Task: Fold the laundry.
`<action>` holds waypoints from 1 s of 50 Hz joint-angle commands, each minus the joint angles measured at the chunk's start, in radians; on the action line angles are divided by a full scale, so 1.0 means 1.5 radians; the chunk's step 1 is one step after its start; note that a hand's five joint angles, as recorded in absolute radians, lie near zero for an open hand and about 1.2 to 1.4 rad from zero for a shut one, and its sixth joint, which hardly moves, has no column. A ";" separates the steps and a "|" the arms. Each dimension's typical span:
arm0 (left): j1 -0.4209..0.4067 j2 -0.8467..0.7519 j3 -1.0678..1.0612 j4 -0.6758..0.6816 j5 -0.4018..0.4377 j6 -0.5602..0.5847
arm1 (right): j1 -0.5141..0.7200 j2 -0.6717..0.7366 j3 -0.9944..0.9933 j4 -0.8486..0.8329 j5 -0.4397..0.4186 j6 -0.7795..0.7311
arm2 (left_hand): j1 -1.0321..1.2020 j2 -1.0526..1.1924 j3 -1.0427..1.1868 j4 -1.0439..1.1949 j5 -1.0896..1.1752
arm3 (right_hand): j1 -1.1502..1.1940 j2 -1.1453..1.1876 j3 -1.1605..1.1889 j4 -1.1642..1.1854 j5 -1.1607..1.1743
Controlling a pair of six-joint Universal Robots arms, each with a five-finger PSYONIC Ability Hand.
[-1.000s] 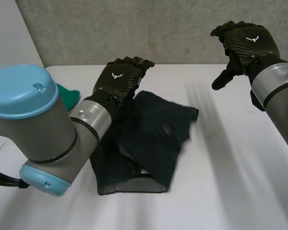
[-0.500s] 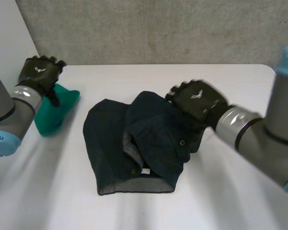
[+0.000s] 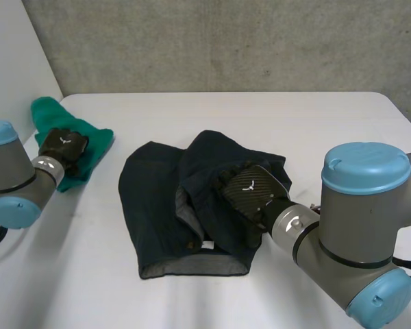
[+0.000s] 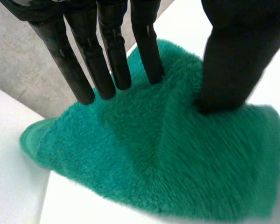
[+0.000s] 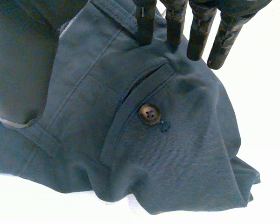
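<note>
Dark navy shorts (image 3: 157, 205) lie crumpled in the middle of the white table (image 3: 329, 123), with a pale inner lining showing at a fold. My right hand (image 3: 250, 194) rests flat on their right part, fingers straight. In the right wrist view its fingertips (image 5: 198, 28) touch the shorts (image 5: 177, 154) just beyond a brown button (image 5: 150, 113) on a pocket. A green towel (image 3: 96, 140) lies at the table's far left. My left hand (image 3: 63, 146) sits on it. In the left wrist view its fingers (image 4: 107, 56) and thumb dig into the towel (image 4: 130, 154), pinching up a ridge.
A grey wall runs behind the table. A pale panel stands at the left, close to the green towel. The table's left edge lies just beside the towel. Bare tabletop stretches in front of and to the right of the shorts.
My left hand left the shorts, swung to the far left, came down on the green towel and closed on it. My right hand dropped from the upper right onto the shorts.
</note>
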 commanded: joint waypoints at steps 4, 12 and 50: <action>0.031 -0.042 0.051 0.000 -0.067 0.112 | -0.003 -0.003 0.000 0.001 0.001 0.001 | 0.380 0.386 0.391 0.390 0.398 | -0.012 -0.025 -0.022 -0.034 -0.042; 0.052 -0.043 0.093 0.103 -0.204 0.175 | -0.001 -0.004 0.001 0.001 0.002 0.001 | 0.380 0.386 0.391 0.390 0.398 | -0.012 -0.025 -0.022 -0.034 -0.042; -0.187 0.347 -0.314 -0.048 -0.132 -0.092 | 0.016 -0.063 -0.067 -0.009 -0.016 -0.025 | -0.424 -0.418 -0.413 -0.414 -0.406 | -0.012 -0.025 -0.022 -0.034 -0.042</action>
